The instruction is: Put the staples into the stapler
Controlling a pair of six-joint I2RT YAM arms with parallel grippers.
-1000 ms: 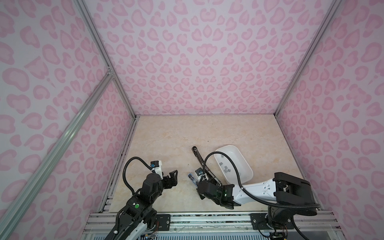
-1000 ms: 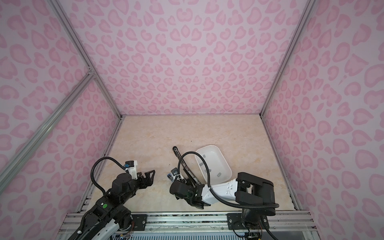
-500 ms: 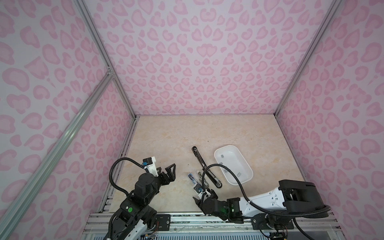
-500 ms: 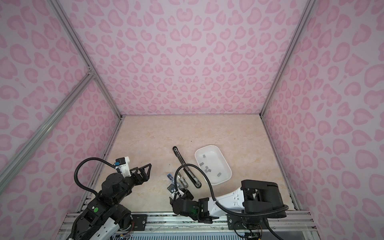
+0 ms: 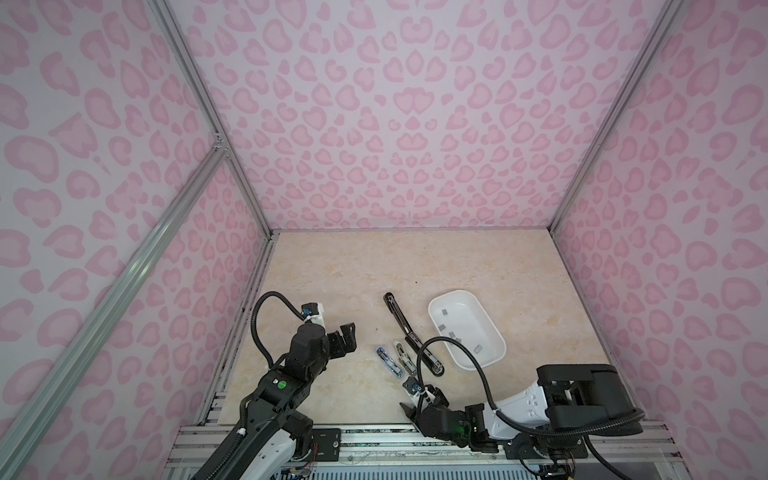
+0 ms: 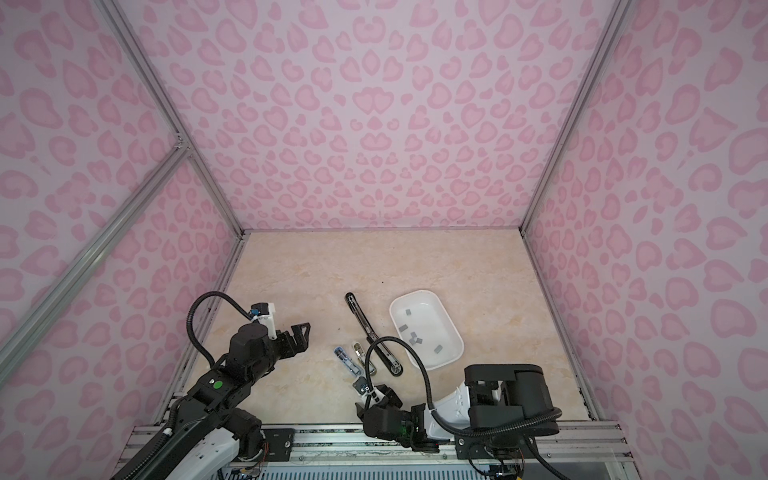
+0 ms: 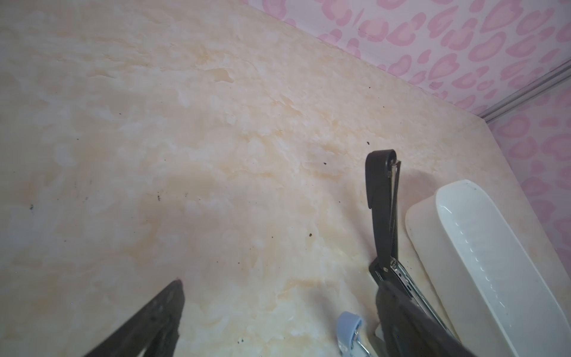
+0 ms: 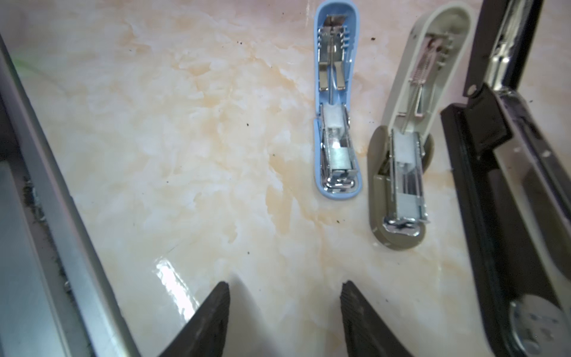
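- White tray (image 5: 469, 320): the landmark, an oblong dish on the marble-look table.
- Staples (image 6: 415, 338): small grey blocks lying loose inside the tray, several bunched near its middle and others scattered singly.
- Black stapler (image 5: 409, 334): swung wide open, its upper arm tilted up off the table, just beside the tray on the side facing the left arm. Its long axis runs roughly along the tray's long side.
- Beige stapler (image 8: 411, 139) and blue stapler (image 8: 336, 102): both hinged open with their channels upward, lying side by side past the black stapler from the tray. A grey block shows in each channel, probably staples.
- Right gripper (image 8: 284, 287): jaws partly apart with nothing between them, low by the table's front rail. The tray lies beyond the staplers from it.
- Left gripper (image 5: 345, 337): jaws spread wide and empty, well apart from the tray.
- Judgement: the right arm sits nearer the tray, so fetching a block likely falls to it. The block's long axis must then line up with the stapler's channel.
- Writing: no brand, label or lettering can be read.
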